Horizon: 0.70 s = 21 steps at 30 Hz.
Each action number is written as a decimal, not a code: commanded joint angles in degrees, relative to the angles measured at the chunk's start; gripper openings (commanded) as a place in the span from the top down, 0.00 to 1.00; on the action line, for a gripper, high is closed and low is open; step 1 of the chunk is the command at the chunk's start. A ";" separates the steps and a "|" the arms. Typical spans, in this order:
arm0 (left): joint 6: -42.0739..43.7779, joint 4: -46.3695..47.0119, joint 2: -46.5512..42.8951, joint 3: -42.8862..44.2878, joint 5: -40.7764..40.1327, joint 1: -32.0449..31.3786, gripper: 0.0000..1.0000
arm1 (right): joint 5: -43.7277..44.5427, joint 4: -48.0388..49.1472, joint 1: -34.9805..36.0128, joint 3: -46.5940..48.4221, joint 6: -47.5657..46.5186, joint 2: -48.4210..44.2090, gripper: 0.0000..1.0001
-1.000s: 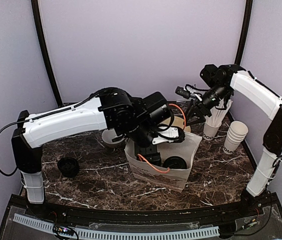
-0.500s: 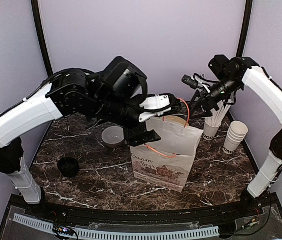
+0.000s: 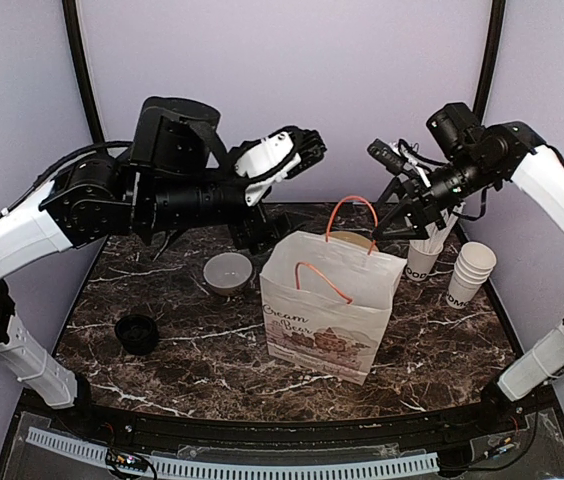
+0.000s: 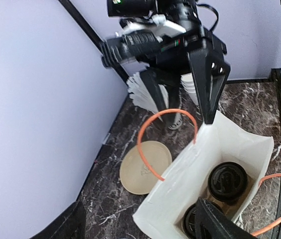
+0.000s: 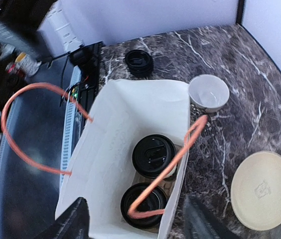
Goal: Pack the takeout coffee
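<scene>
Left of the paper bag [image 3: 327, 320], our left arm [image 3: 12, 235] has white shells over bulky black joints; right of it, our right arm [image 3: 562, 195] matches, thin black cables looping near the right gripper [image 4: 187, 117] with its black triangular fingers.

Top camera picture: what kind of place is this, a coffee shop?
Probably a robot test booth, not a real shop: plain lilac walls box in a marble-look table, with a paper bag of two lidded coffees and spare cups.
</scene>
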 commanded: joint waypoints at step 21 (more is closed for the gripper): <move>2.16 34.53 -24.84 -24.98 -20.05 2.08 0.19 | -1.31 3.30 31.06 -5.15 0.27 -0.21 1.00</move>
